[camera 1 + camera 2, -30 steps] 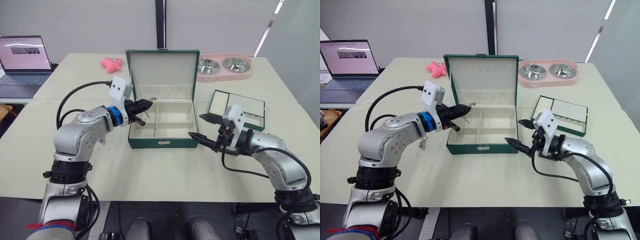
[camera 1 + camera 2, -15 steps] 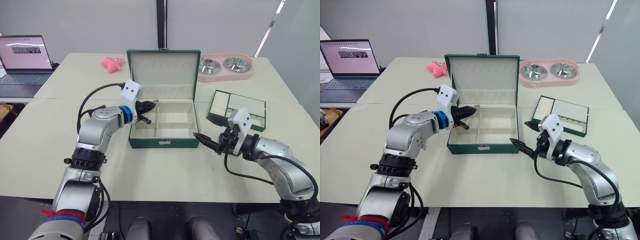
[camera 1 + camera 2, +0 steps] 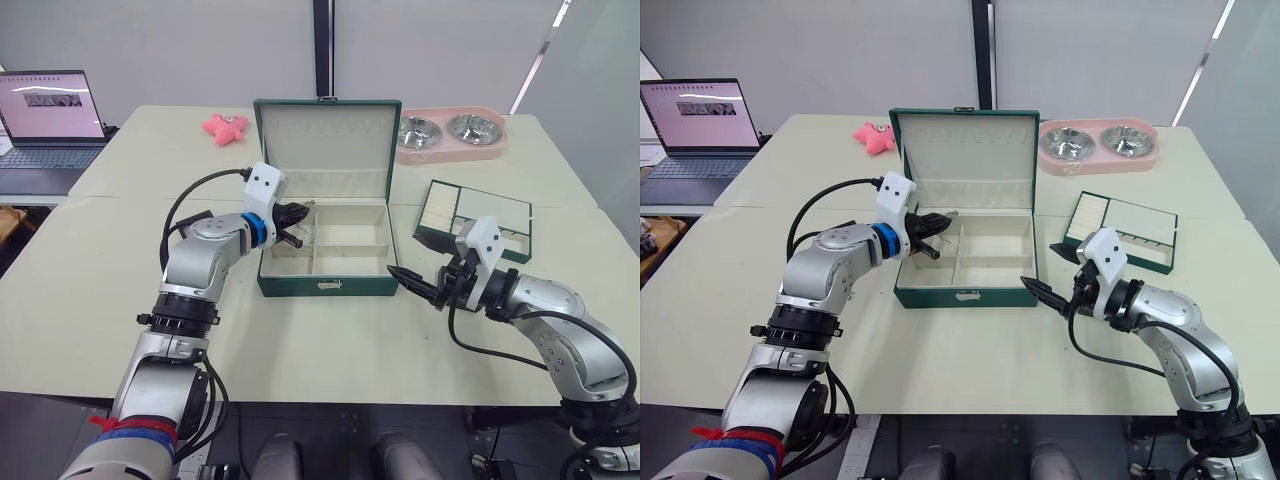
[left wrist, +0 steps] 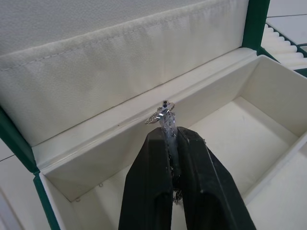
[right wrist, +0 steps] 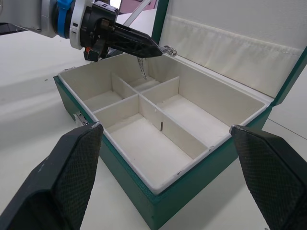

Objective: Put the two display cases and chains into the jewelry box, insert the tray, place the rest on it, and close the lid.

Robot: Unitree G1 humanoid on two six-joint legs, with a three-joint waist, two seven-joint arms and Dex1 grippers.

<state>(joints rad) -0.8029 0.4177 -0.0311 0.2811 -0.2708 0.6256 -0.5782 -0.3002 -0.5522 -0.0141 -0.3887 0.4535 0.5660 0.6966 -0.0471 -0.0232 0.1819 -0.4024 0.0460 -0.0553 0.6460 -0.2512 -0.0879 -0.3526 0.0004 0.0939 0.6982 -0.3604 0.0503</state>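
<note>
— Jewelry box (image 3: 325, 250) first: where do we have it?

— We have it open near the middle of the table (image 3: 300, 340), the lid (image 3: 325, 145) standing upright behind it. From the right wrist view we count four cream compartments, and we see nothing lying in the three whose floors show plainly.

— And our left gripper (image 4: 169, 136)?

— Its two black fingers are pressed together on a chain (image 5: 142, 67). In the left wrist view a silver end pokes out past the fingertips; in the right wrist view a few links dangle beneath them. We hold it over the box's rear left compartment, close to the foot of the lid, and we cannot tell whether the lowest link touches the lining.

— Our right gripper (image 3: 414, 265)?

— It hovers just off the box's front right corner, above the table, with its fingers spread wide and nothing between them.

— The tray (image 3: 475, 218)?

— We see it flat on the table to the right of the box, apart from it, behind our right arm. Its contents are too small for us to make out.

— Anything else around?

— A pink double bowl holder (image 3: 450, 135) sits at the far right, a pink star-shaped toy (image 3: 223, 126) at the far left, and an open laptop (image 3: 45, 125) on the neighbouring table to our left.
</note>
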